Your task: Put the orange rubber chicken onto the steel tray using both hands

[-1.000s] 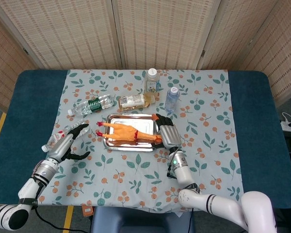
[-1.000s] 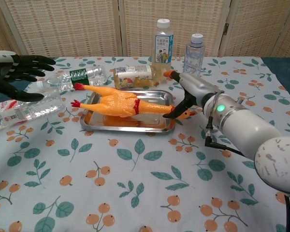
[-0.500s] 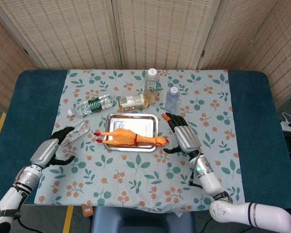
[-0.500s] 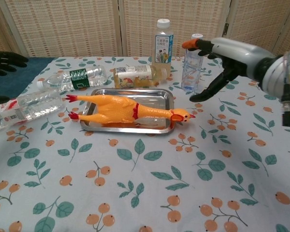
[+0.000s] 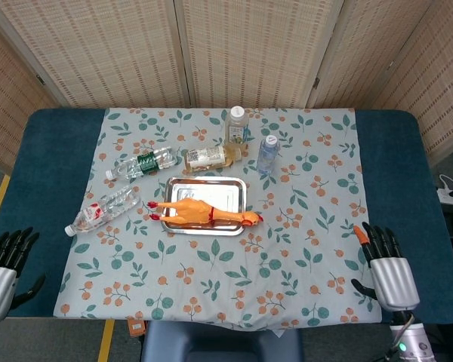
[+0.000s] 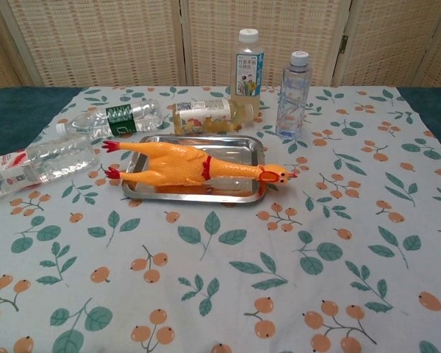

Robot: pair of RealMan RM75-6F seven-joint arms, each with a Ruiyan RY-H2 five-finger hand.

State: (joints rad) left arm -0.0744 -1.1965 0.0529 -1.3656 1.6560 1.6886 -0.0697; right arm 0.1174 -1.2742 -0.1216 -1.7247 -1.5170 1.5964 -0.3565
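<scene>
The orange rubber chicken lies lengthwise on the steel tray, its head sticking out over the tray's right rim and its red feet over the left rim. Neither hand touches it. In the head view my left hand is at the bottom left corner, off the cloth, fingers spread and holding nothing. My right hand is at the bottom right, near the table's front edge, fingers apart and empty. The chest view shows neither hand.
Behind the tray stand a tea bottle and a water bottle. A small bottle lies on its side behind the tray. Two plastic bottles lie to its left.
Both hands have drawn back from the tray toward the near corners of the table and left the chest view. The chicken stays lying on the tray.
</scene>
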